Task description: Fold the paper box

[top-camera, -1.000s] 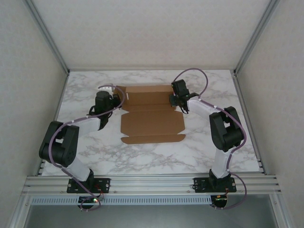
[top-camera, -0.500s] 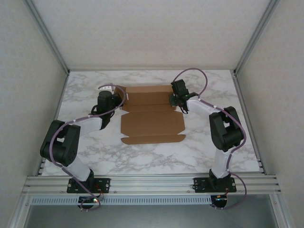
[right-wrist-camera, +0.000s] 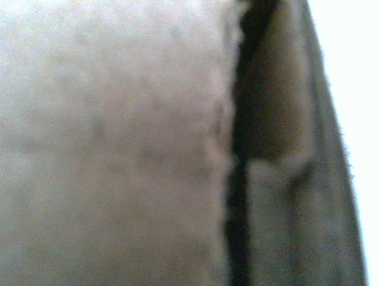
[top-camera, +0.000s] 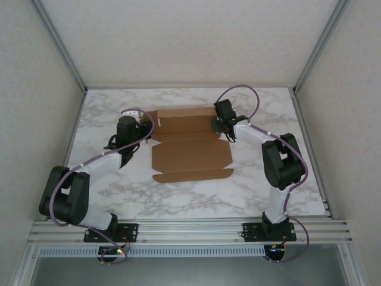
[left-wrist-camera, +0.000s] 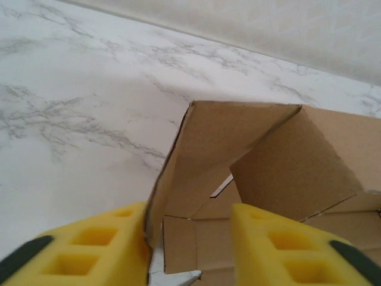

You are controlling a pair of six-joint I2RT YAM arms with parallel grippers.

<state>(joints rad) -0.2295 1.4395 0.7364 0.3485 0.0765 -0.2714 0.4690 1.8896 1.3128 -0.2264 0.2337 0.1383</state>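
Observation:
The paper box (top-camera: 190, 156) is a brown cardboard sheet lying mid-table, its far part partly raised. My left gripper (top-camera: 141, 127) is at the box's far left corner. In the left wrist view its yellow fingers (left-wrist-camera: 101, 247) stand apart, open, around the upright left flap (left-wrist-camera: 208, 143), which leans against the left finger. My right gripper (top-camera: 221, 125) is at the box's far right flap. The right wrist view is blurred brown cardboard (right-wrist-camera: 119, 149) very close to the lens, with a dark gap; the fingers are hidden, and the gripper appears shut on that flap.
The marble table (top-camera: 178, 196) has bare room in front of the box and at both sides. Aluminium frame posts (top-camera: 59, 47) and pale walls enclose it. A rail (top-camera: 190, 227) carries the arm bases along the near edge.
My left gripper has opened off the left flap, and the left arm's elbow has swung down and to the left. The right arm and the box have stayed put.

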